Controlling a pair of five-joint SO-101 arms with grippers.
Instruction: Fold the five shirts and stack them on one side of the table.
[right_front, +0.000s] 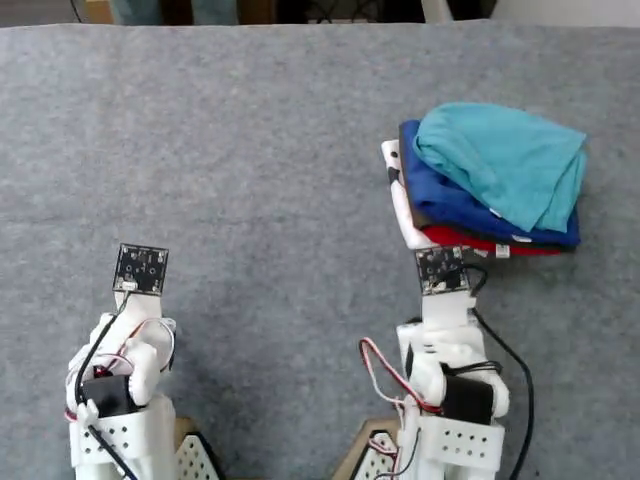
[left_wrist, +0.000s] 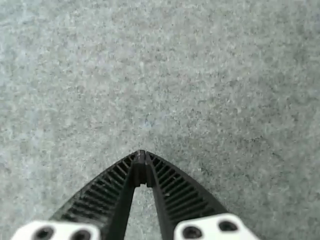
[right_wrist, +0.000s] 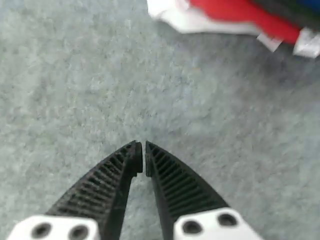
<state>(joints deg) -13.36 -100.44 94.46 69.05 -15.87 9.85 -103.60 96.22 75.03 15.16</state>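
the left gripper (left_wrist: 141, 161) is closed on nothing, tips together over the grey table (left_wrist: 150, 60). the right gripper (right_wrist: 140, 152) is pinched empty too. both arms sit tucked at the high view's lower edge. the stack of shirts (right_front: 470, 205) lies right of centre, with the teal shirt (right_front: 505, 155) rumpled on top. it looks soft, light and floppy, best pinched at a folded edge.

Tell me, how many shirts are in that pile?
5, in one stack on the table: teal shirt on top, blue shirt under it, a thin dark layer, red shirt, white shirt lowest. Others may be hidden.
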